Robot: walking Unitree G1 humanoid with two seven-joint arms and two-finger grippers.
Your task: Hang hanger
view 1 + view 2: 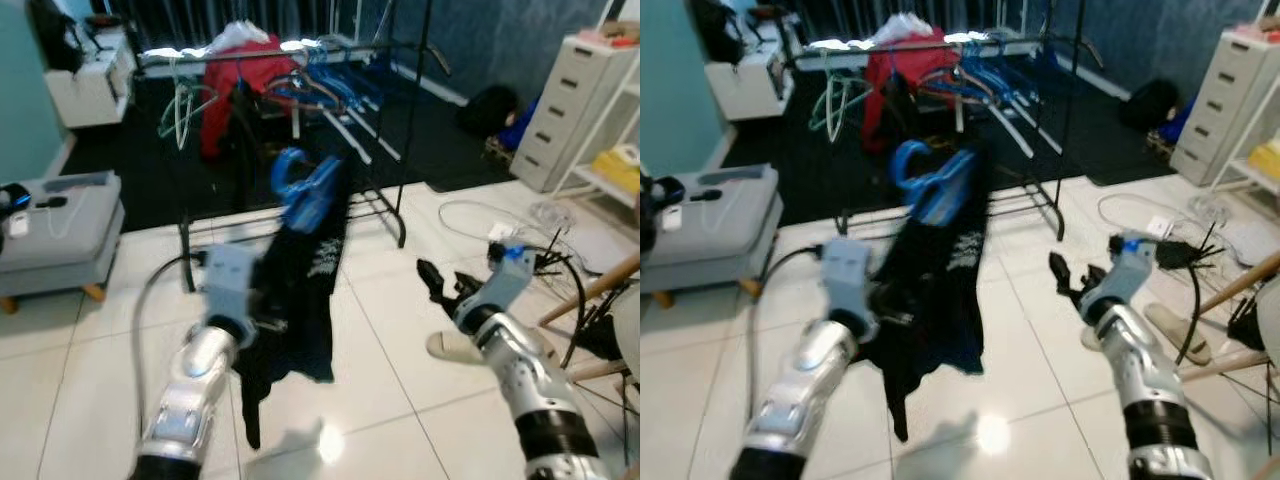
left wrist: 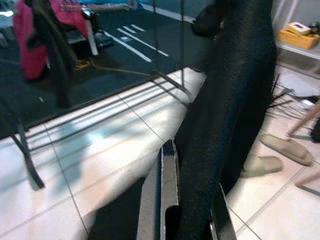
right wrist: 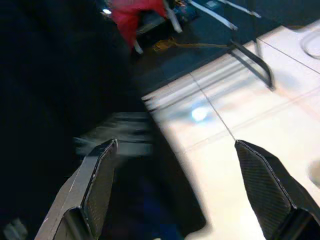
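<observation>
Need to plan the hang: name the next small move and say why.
Probably lift the left claw up and forward toward the clothes rack. It holds the blue hanger with its dark garment short of and below the rail, while the open right claw waits beside it.

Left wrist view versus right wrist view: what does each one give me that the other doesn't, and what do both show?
The left wrist view alone shows the slippers on the tiles, a yellow box on a shelf, and the left gripper with the black garment running between its fingers. The right wrist view alone shows the right gripper open, with the garment just beyond its fingers. Both show the black garment, the red garment on the rack, and the rack's foot on the white tiles.
</observation>
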